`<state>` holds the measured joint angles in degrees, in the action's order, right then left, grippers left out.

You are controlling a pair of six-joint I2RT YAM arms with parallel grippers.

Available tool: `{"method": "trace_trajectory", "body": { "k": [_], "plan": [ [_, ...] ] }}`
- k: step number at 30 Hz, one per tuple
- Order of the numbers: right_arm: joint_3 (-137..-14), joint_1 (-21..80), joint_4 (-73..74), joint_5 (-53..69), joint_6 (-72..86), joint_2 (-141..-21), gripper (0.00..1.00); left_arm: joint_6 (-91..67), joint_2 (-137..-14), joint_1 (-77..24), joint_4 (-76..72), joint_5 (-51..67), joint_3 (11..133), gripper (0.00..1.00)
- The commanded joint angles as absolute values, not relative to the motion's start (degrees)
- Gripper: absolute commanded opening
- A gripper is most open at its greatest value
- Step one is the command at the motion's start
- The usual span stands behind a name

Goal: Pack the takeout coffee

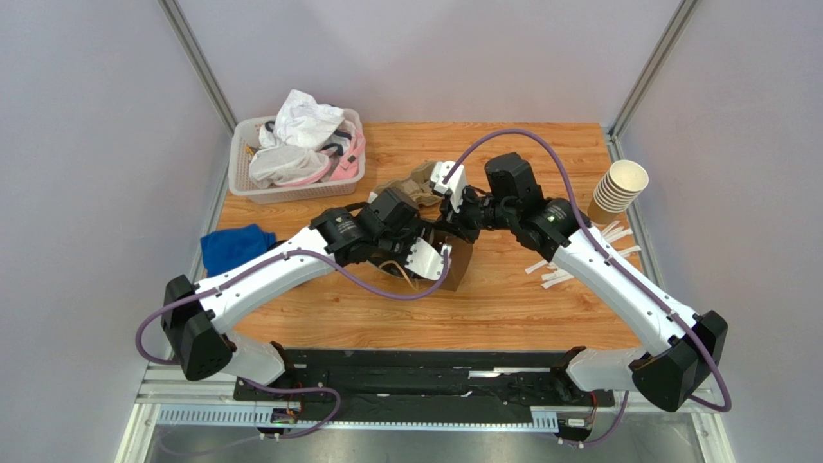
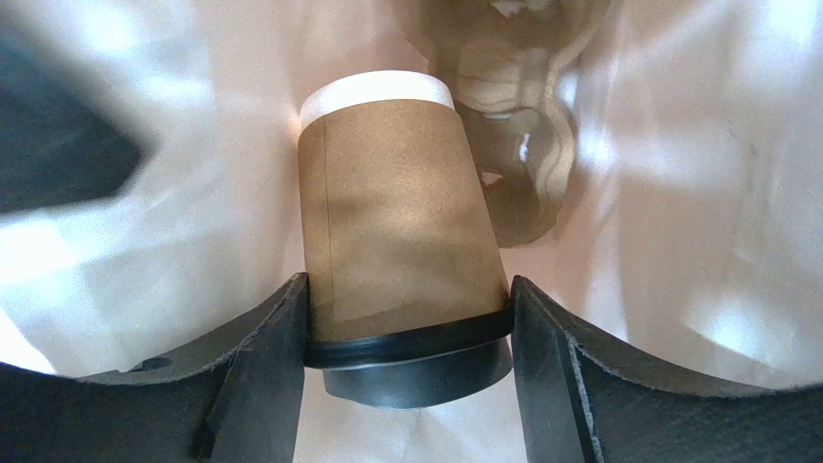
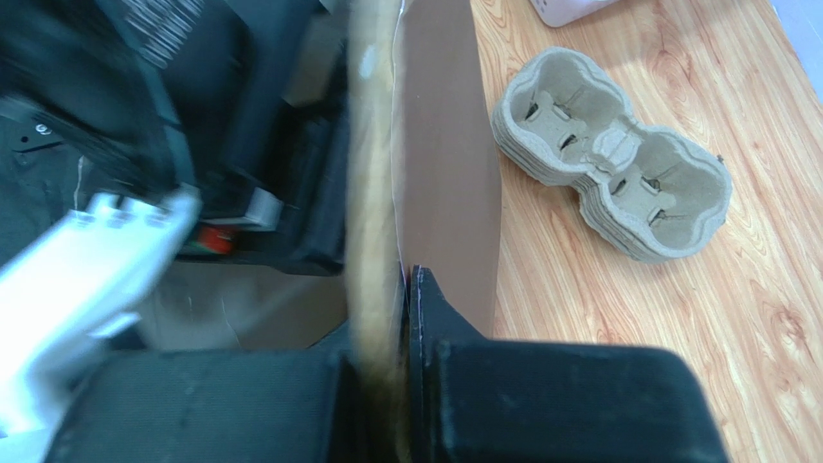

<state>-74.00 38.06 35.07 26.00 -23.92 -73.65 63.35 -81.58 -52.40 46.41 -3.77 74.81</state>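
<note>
The takeout coffee [image 2: 401,231] sits down inside the brown paper bag [image 3: 444,174], its black lid toward my left wrist camera and its base pointing away. My left gripper [image 2: 408,289] has a finger against each side of the lid's rim, pinching the cup there. Whether the base touches the bag's floor I can't make out. My right gripper [image 3: 401,289] is squeezed tight on the bag's upper edge. A pulp cup carrier [image 3: 613,178] lies on the wooden table [image 1: 502,309] near the bag, and stacked cream cups [image 1: 616,190] lean at the right edge.
</note>
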Motion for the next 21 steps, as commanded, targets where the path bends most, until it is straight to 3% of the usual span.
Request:
{"method": "trace_trajectory", "body": {
  "k": [1, 21],
  "plan": [
    [-75.32, 38.14, 36.30, 23.12, -25.93, -74.27, 0.00, 65.04, -77.18, -52.29, 44.03, -1.84, 78.22, 0.33],
    [-73.74, 34.11, 37.79, 22.41, -31.90, -74.18, 0.00, 71.72, -69.96, -48.26, 44.82, -3.60, 86.13, 0.26]
  ]
}}
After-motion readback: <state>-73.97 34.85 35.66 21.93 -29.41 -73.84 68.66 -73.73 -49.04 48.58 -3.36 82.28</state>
